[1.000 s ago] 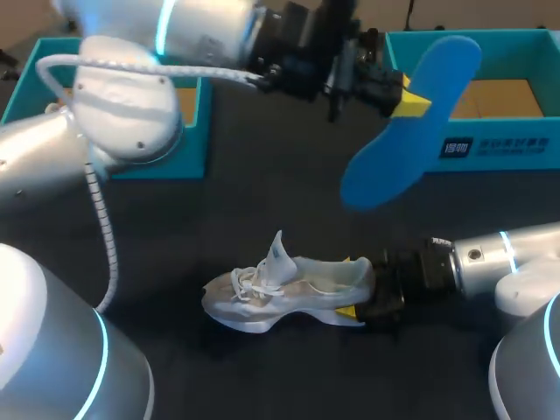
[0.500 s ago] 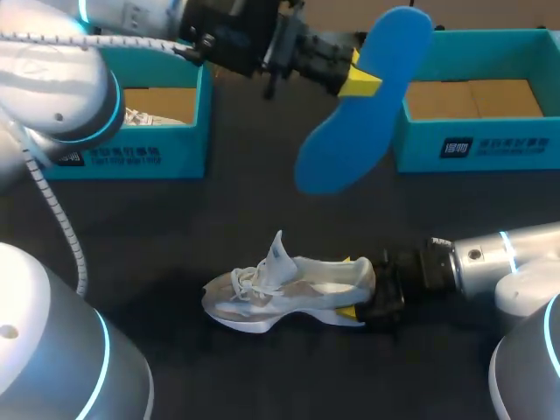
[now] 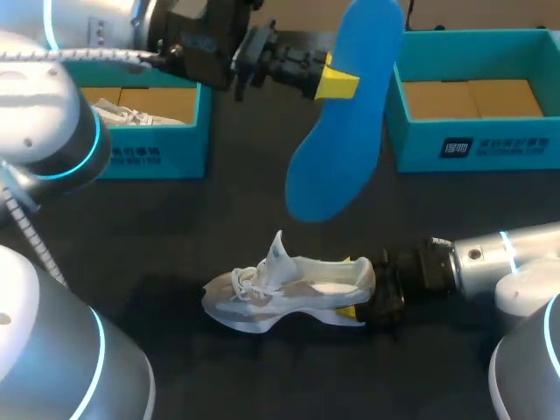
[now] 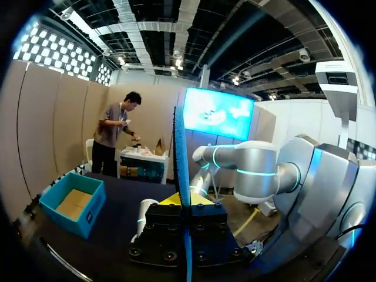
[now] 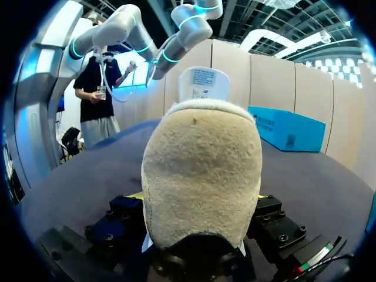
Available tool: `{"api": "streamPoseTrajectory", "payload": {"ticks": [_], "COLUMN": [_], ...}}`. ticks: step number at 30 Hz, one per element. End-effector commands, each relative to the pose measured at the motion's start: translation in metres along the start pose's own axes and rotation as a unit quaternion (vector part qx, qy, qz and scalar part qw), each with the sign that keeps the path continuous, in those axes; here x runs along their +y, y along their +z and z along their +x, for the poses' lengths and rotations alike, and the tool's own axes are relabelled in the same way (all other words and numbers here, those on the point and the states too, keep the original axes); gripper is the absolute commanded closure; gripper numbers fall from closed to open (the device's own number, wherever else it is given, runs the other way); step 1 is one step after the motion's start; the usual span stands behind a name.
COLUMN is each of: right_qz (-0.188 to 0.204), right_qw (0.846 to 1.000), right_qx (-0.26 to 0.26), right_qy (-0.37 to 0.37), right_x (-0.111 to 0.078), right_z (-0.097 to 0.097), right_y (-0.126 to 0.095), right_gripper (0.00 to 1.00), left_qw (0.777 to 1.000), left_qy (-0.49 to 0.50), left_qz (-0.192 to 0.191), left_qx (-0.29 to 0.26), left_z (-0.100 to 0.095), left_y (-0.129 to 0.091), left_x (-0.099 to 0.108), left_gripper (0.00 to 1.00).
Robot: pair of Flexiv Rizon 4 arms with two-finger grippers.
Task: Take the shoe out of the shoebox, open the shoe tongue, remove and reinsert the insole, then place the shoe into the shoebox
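You see a matt blue insole (image 3: 341, 114), smooth-faced and foam-like, and a white shoe (image 3: 289, 287) of mesh cloth; its heel (image 5: 202, 170) looks rough and fleecy in the right wrist view. The teal shoebox (image 3: 420, 149) is matt card with bare brown board inside. The table (image 3: 175, 227) is dark and matt, and your left arm (image 3: 52, 114) wears a glossy silver shell.

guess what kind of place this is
Probably a robot manipulation test or demo bench: a dark table with two open teal cardboard shoeboxes, where the left gripper holds a blue foam insole and the right gripper grips a white mesh sneaker.
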State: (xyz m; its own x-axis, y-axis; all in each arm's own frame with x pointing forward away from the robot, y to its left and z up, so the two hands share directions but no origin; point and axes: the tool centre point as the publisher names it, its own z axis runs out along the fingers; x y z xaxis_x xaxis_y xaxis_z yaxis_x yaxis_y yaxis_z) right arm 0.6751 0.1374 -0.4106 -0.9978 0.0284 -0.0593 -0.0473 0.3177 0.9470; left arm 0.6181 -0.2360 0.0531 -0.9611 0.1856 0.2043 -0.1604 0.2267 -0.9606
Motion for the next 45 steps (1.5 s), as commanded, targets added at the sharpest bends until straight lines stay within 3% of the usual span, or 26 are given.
{"api": "streamPoseTrajectory", "payload": {"ticks": [1, 6, 23, 45], "right_qz": [0.002, 0.002, 0.002, 0.002], "right_qw": [1.000, 1.000, 1.000, 1.000], "right_qx": [0.001, 0.001, 0.001, 0.001], "right_qy": [0.000, 0.000, 0.000, 0.000], "right_x": [-0.002, -0.002, -0.002, -0.002], "right_z": [0.000, 0.000, 0.000, 0.000], "right_y": [0.003, 0.003, 0.003, 0.003], "right_gripper": [1.00, 1.00, 1.00, 1.00], "left_qw": [1.000, 0.998, 0.996, 0.995], "left_qy": [-0.021, -0.066, -0.077, -0.082], "left_qz": [0.008, 0.017, 0.040, 0.049], "left_qx": [-0.014, -0.009, -0.021, -0.026], "left_z": [0.014, 0.011, 0.033, 0.024], "left_y": [-0.027, -0.040, -0.038, -0.043], "left_x": [0.015, 0.023, 0.022, 0.016], "left_gripper": [1.00, 1.00, 1.00, 1.00]}}
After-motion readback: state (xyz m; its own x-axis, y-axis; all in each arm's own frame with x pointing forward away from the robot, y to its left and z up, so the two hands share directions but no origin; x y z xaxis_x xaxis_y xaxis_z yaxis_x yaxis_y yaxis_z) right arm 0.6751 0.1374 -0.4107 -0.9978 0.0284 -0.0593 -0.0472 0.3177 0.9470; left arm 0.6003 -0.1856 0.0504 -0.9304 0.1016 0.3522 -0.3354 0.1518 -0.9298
